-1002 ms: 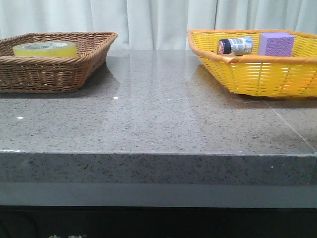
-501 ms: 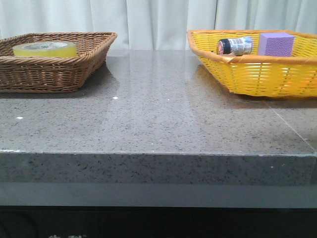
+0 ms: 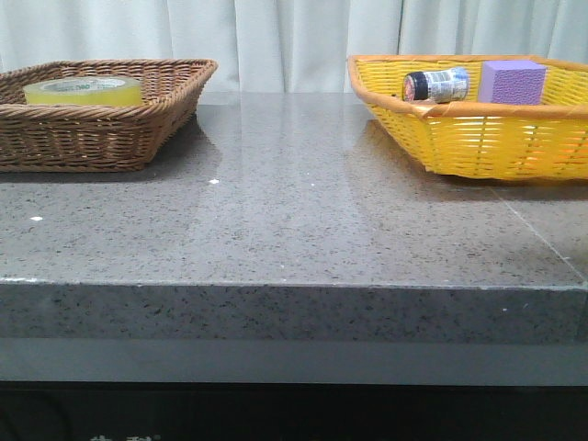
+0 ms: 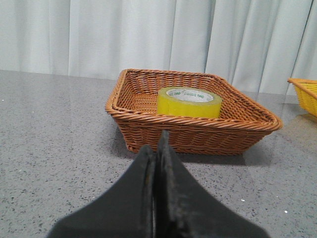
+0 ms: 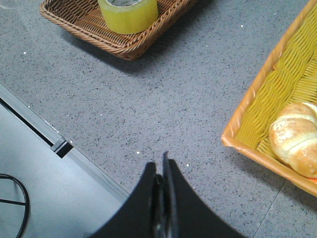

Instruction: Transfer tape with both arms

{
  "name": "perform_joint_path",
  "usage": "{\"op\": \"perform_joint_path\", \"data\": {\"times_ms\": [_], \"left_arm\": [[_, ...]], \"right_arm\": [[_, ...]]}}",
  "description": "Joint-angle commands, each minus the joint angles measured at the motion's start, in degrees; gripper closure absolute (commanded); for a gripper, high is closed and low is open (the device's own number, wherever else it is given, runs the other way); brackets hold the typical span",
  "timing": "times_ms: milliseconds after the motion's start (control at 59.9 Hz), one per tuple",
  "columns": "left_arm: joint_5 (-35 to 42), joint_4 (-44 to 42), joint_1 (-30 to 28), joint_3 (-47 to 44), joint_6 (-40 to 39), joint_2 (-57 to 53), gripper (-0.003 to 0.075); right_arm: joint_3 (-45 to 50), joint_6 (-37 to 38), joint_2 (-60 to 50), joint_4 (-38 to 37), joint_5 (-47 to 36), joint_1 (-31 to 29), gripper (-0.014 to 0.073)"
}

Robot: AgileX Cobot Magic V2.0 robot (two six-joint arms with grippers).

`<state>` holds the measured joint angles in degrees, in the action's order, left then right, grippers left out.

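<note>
Both jaws are pressing fully together on nothing: the left gripper is pointing at the brown wicker basket at 12 o'clock, the right gripper hovering over the counter. The tape is lying flat inside that basket, at 12 o'clock.

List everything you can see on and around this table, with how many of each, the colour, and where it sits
tape: one, translucent yellow, lying flat in the brown basket
brown basket: one, brown wicker, table's left side
yellow basket: one, yellow, table's right side
jar: one, clear with a dark cap, on its side in the yellow basket
purple block: one, purple, beside the jar
bread roll: one, golden, in the yellow basket
table: one, grey speckled
curtain: white, behind the table
left gripper: one, black, shut, facing the brown basket
right gripper: one, black, shut, above the table
</note>
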<state>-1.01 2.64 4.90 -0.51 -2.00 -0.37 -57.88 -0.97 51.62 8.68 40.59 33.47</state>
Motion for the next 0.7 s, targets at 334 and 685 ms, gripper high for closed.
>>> {"op": "perform_joint_path", "data": {"times_ms": [334,685], "left_arm": [[4.7,0.3,0.0,-2.3,-0.5,-1.0,0.074],[4.7,0.3,0.0,-2.3,-0.5,-1.0,0.074]], "right_arm": [[10.2,-0.2,-10.9,-3.9,-18.0,-13.9,0.0662],[34.8,-0.4,-35.7,-5.5,-32.1,-30.3,0.0662]]}}
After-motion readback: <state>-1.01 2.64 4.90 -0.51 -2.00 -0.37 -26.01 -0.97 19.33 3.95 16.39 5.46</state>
